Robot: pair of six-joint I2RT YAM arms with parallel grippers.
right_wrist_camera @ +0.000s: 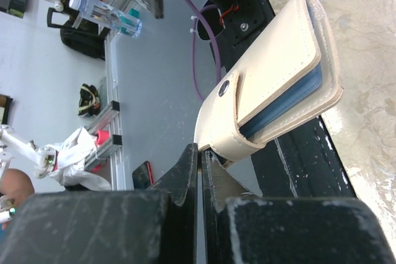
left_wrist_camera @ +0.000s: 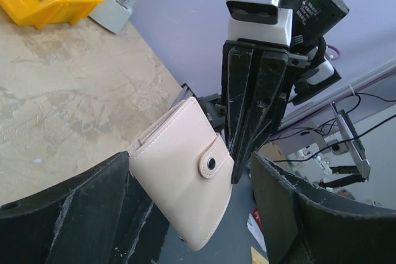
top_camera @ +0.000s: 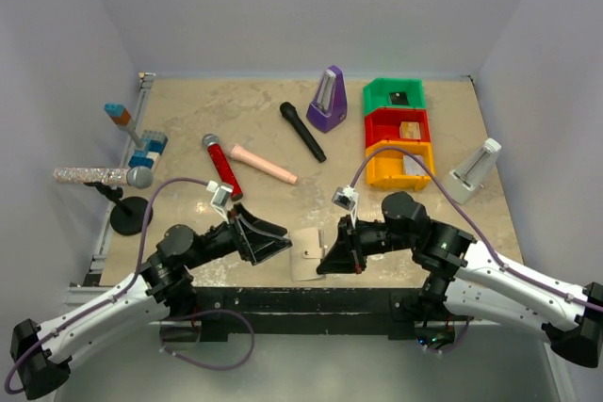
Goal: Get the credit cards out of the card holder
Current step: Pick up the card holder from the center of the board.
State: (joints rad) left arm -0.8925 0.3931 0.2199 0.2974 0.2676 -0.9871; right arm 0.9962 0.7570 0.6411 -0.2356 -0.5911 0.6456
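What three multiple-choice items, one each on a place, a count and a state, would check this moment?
1. Where is the card holder?
A. Inside a bin
B. At the near edge of the table, between the left hand and the right hand
C. At the far edge

2. How many coloured bins stand in the row at the far right?
A. One
B. Five
C. Three

3. What state is the card holder in?
A. Folded, snap tab fastened
B. Spread open flat
C. Open with cards fanned out

Answers:
1 B: the top view shows it by the arm bases, flanked by both hands.
2 C: one green, one red, one yellow.
3 A: both wrist views show the tab snapped over the closed cover.
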